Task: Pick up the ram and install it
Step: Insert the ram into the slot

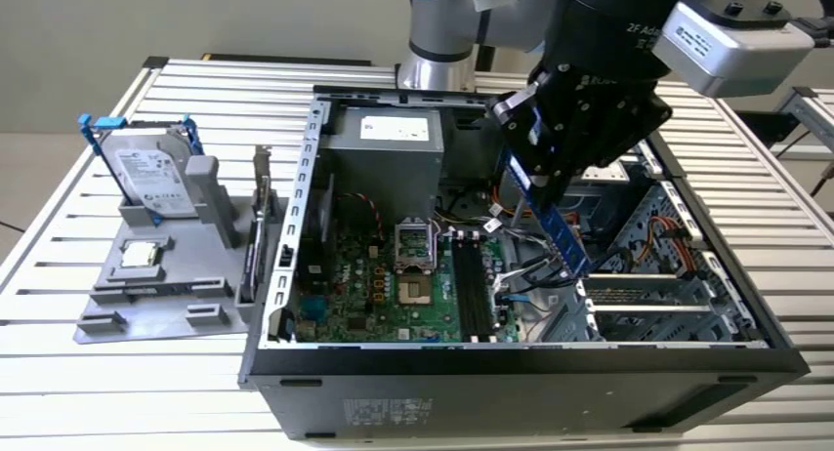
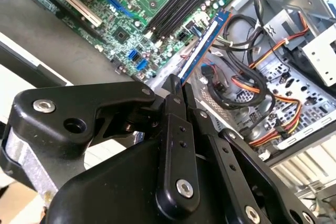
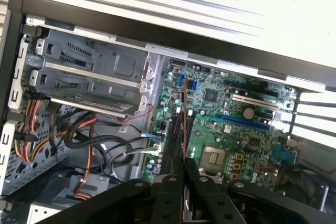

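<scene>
A slatted metal table stands before a plain pale wall.

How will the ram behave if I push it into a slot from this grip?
Probably stiff: the ram juts straight from the gripper with no sag. Likely light, being a thin strip. Held near its middle, it may pivot or flex if pushed off-line.

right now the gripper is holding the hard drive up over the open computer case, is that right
No. In the exterior view the gripper is holding the ram, not the hard drive, up over the open computer case; the hard drive stands in its blue frame beside it.
</scene>
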